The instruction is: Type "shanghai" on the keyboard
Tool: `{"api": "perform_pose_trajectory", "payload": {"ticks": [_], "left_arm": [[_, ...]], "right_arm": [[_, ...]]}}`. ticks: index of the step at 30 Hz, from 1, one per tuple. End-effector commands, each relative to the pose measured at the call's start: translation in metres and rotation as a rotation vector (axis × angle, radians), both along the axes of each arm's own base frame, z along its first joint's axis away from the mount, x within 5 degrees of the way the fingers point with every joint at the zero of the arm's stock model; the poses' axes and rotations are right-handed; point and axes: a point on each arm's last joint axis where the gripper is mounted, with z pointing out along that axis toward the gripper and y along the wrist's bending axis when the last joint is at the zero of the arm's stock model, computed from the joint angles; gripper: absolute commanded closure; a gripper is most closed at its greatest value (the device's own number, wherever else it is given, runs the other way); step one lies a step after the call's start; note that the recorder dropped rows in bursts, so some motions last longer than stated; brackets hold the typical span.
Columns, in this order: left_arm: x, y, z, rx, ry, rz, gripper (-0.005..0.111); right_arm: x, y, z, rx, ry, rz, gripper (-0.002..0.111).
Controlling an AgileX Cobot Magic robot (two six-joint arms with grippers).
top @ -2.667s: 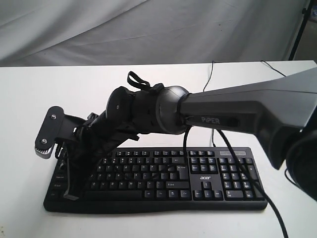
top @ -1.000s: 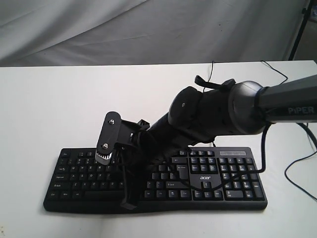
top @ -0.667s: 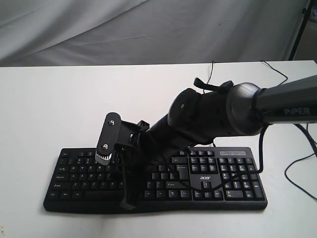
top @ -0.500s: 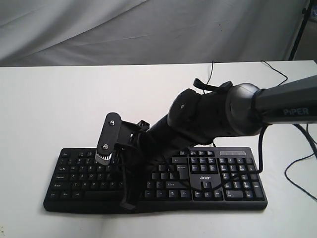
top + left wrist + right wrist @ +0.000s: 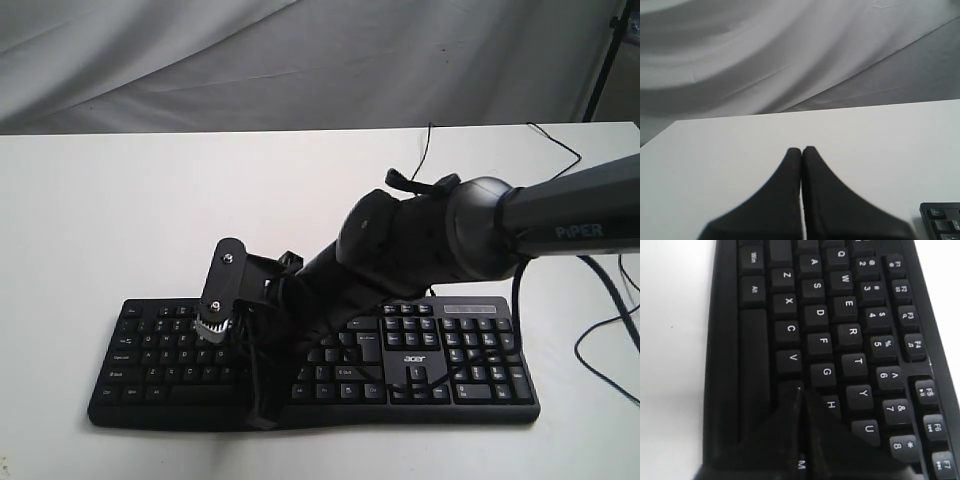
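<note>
Near the H key (image 5: pixel 830 404) of the wide black plastic keyboard (image 5: pixel 820 315), the clenched right fingers (image 5: pixel 787 415) pointed down; how much of "shanghai" remained was unclear.

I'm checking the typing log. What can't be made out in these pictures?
Exterior view: the right arm covers the middle of the keyboard; legends too small.
Right wrist view: the shut right hand hides the key under its tips; contact unclear.
Left wrist view: the edge cuts off all but a keyboard corner.
</note>
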Motion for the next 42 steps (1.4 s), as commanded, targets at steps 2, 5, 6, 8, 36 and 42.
{"api": "perform_pose_trajectory", "payload": {"ticks": [2, 5, 6, 8, 36, 42], "left_arm": [[0.0, 0.0, -0.001, -0.004, 0.003, -0.004, 0.106], [0.0, 0.0, -0.001, -0.004, 0.003, -0.004, 0.106], [0.0, 0.0, -0.001, -0.004, 0.003, -0.004, 0.106], [0.0, 0.0, -0.001, -0.004, 0.003, -0.004, 0.106], [0.0, 0.0, -0.001, -0.004, 0.003, -0.004, 0.106], [0.0, 0.0, -0.001, -0.004, 0.003, -0.004, 0.106]], "right_arm": [[-0.001, -0.001, -0.001, 0.0, -0.001, 0.008, 0.108], [-0.001, -0.002, -0.001, -0.003, -0.006, 0.013, 0.108], [-0.001, -0.002, -0.001, -0.003, -0.006, 0.013, 0.108], [-0.001, -0.002, -0.001, -0.004, -0.008, 0.019, 0.108], [0.0, -0.005, -0.015, -0.029, 0.019, 0.04, 0.108], [-0.001, -0.005, 0.002, -0.007, -0.013, 0.048, 0.108]]}}
